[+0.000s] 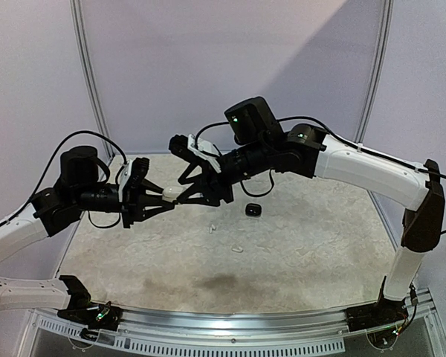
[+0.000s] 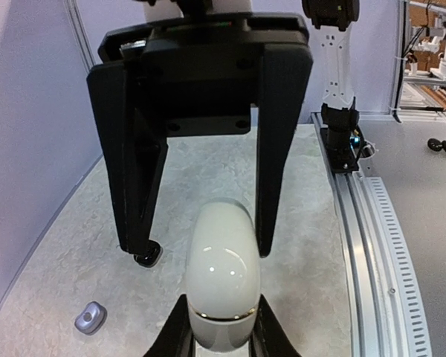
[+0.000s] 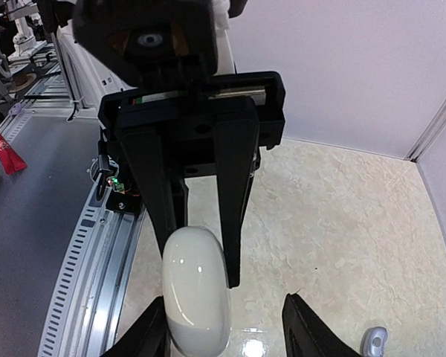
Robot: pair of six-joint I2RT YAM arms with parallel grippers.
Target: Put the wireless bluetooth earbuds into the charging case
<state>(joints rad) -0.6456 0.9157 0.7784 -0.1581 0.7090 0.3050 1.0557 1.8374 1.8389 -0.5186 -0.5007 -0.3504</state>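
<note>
My left gripper (image 1: 166,201) is shut on a glossy white rounded charging case (image 1: 175,196), held in the air above the table. The case (image 2: 221,260) looks closed, with a thin gold seam near my fingers. My right gripper (image 1: 189,192) is open around the case's far end. In the right wrist view the case (image 3: 197,290) rests against one finger (image 3: 145,335), and the other finger (image 3: 305,327) stands well apart. Two tiny pale earbuds (image 1: 212,227) (image 1: 236,249) lie on the table below. A silvery-grey bud (image 2: 91,317) also shows in the right wrist view (image 3: 373,341).
A small black rounded piece (image 1: 253,210) lies on the table under the right arm and shows in the left wrist view (image 2: 149,255), partly behind a right finger. The mottled beige table (image 1: 312,245) has a metal rail (image 1: 230,323) along its near edge.
</note>
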